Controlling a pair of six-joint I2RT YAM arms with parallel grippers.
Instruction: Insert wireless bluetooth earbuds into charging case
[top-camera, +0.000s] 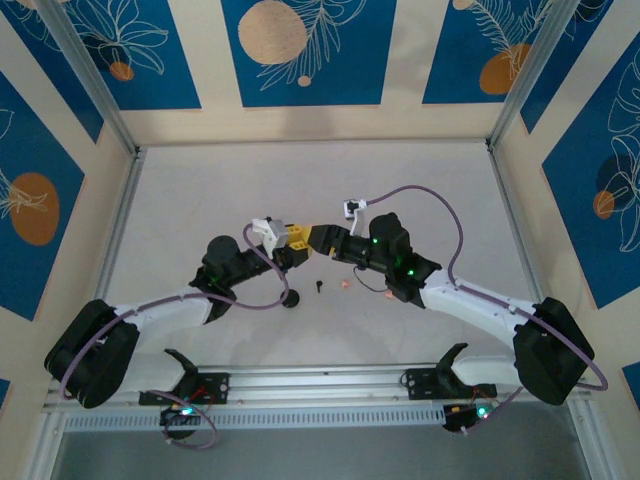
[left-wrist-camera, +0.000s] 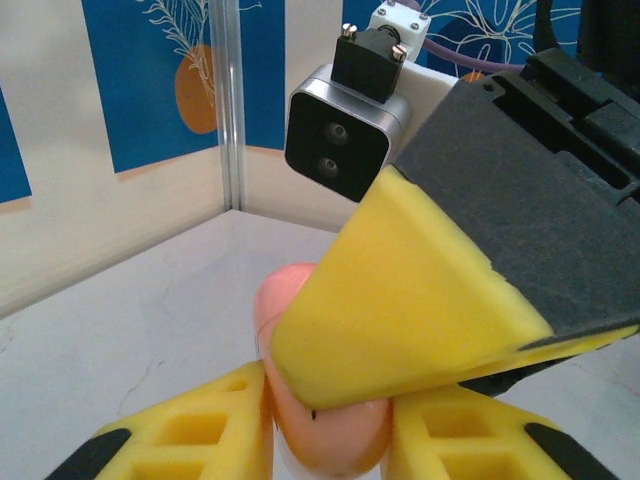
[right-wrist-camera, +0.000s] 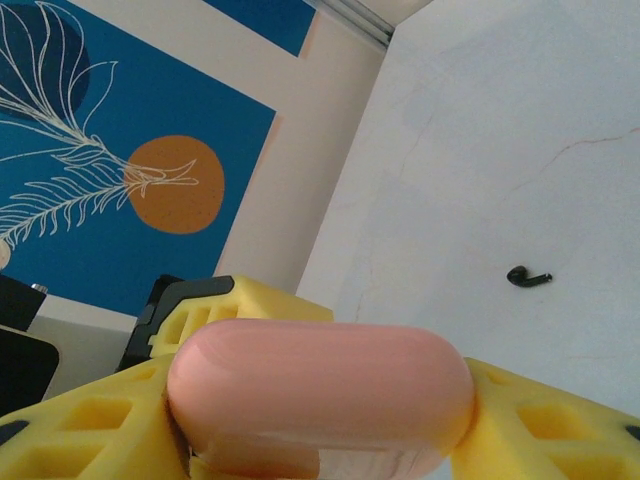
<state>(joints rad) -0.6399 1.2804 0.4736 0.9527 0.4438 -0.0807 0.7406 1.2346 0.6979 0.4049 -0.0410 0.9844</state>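
A pale pink charging case (left-wrist-camera: 335, 445) hangs above the table's middle, closed, with both grippers on it. My left gripper (left-wrist-camera: 325, 425) presses its yellow pads against the case's narrow sides. My right gripper (right-wrist-camera: 320, 400) spans the case (right-wrist-camera: 320, 385) lengthwise, one yellow finger (left-wrist-camera: 400, 300) lying across its top. In the top view the left gripper (top-camera: 296, 238) and the right gripper (top-camera: 322, 239) meet tip to tip. On the table below lie a black earbud (top-camera: 318, 287) and a pale pink earbud (top-camera: 343, 285). That black earbud (right-wrist-camera: 528, 276) is also in the right wrist view.
A round black case (top-camera: 290, 298) sits on the table just left of the loose earbuds, close to the left arm's forearm. The right wrist's camera block (left-wrist-camera: 345, 130) hangs by the right gripper's wrist. Patterned walls and metal posts (top-camera: 105, 100) enclose the white table (top-camera: 200, 200).
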